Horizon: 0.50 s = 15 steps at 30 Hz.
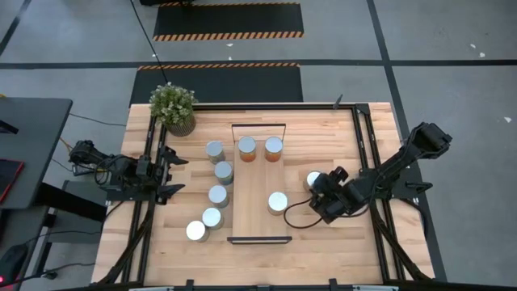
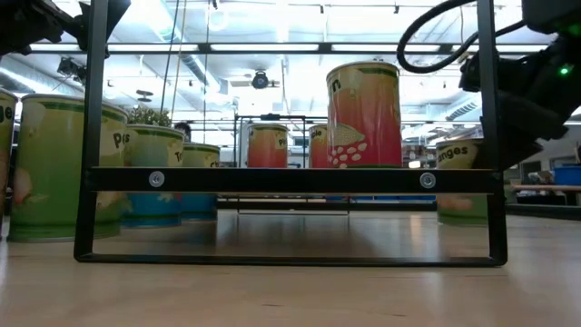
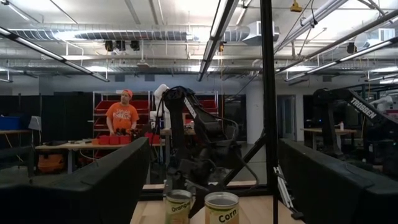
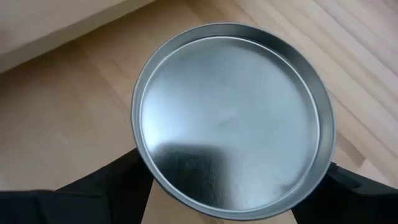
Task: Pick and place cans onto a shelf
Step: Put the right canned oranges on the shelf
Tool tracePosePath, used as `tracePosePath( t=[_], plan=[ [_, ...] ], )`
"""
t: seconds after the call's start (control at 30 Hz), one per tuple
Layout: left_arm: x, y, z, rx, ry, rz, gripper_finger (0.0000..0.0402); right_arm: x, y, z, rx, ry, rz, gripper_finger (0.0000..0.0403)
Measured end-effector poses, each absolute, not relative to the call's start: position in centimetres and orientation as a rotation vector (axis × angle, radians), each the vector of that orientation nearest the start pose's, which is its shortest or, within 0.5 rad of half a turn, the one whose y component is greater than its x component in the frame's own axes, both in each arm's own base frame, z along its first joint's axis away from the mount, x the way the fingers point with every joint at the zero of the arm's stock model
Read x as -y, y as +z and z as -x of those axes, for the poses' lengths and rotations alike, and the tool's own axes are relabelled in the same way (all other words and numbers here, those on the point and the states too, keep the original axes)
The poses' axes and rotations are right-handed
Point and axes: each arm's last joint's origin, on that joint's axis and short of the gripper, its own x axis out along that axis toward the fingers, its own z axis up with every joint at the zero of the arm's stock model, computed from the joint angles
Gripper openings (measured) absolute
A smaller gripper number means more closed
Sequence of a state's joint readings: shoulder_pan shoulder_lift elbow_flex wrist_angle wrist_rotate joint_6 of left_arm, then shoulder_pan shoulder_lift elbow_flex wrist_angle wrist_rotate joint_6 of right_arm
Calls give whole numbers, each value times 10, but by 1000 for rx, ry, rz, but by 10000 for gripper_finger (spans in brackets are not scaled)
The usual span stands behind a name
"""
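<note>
The light-wood shelf (image 1: 260, 222) lies in the middle of the table with three cans standing on it: two at its far end (image 1: 246, 148) (image 1: 274, 148) and one nearer the middle (image 1: 278, 202). Several more cans stand in a row left of the shelf (image 1: 218, 195). One can (image 1: 313, 179) stands on the table just right of the shelf, under my right gripper (image 1: 320, 187), which is shut on it. My left gripper (image 1: 175, 175) is open and empty at the table's left edge. My right gripper holds the can by two opposite sides just below its top rim (image 4: 142, 171), one finger (image 4: 106, 190) on each side. The fingers come from above, slanting in from the table's right. The can stands upright with its base on the table (image 2: 463, 218).
A potted plant (image 1: 172, 107) stands at the far left corner. Black frame rails (image 1: 362, 153) run along the table's left, right and far sides. The shelf's black end bars (image 2: 290, 180) rise at its short ends. People show in the room beyond (image 3: 122, 115).
</note>
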<state>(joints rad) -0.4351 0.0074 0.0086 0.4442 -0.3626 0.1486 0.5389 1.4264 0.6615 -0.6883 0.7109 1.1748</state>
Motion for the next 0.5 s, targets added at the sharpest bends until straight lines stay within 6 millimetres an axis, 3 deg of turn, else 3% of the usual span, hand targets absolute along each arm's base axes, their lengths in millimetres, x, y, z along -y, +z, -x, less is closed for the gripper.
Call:
tracePosePath(
  t=[0.5],
  plan=[
    [27, 207, -83, 413, -41, 26, 357, -99, 154, -191, -770, -737, -106, 312]
  ],
)
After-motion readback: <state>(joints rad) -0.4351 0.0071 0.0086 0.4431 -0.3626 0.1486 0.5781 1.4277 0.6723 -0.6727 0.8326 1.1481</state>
